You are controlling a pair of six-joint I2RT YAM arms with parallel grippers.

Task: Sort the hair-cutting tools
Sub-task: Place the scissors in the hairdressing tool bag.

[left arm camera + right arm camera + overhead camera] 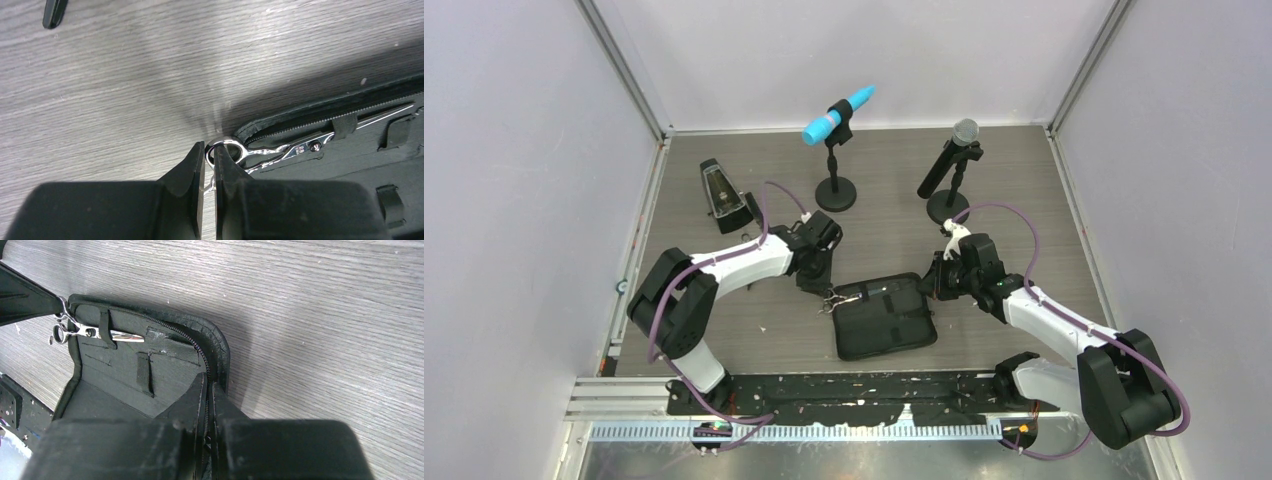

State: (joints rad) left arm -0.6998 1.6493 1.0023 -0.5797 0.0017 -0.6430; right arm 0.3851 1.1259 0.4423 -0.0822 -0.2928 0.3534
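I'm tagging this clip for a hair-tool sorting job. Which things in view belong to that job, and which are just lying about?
On the job: scissors, under a strap in the zip case; left fingers pinching their ring handle; right fingers holding the case's rim.
Lying about: metronome; blue microphone on a stand; grey-headed microphone on a stand.

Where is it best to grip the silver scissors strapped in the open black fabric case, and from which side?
Grip the silver scissors by a ring handle, coming from the table side at the edge of the black fabric case. The rings stick out past the zipper; the blades lie flat under the strap.
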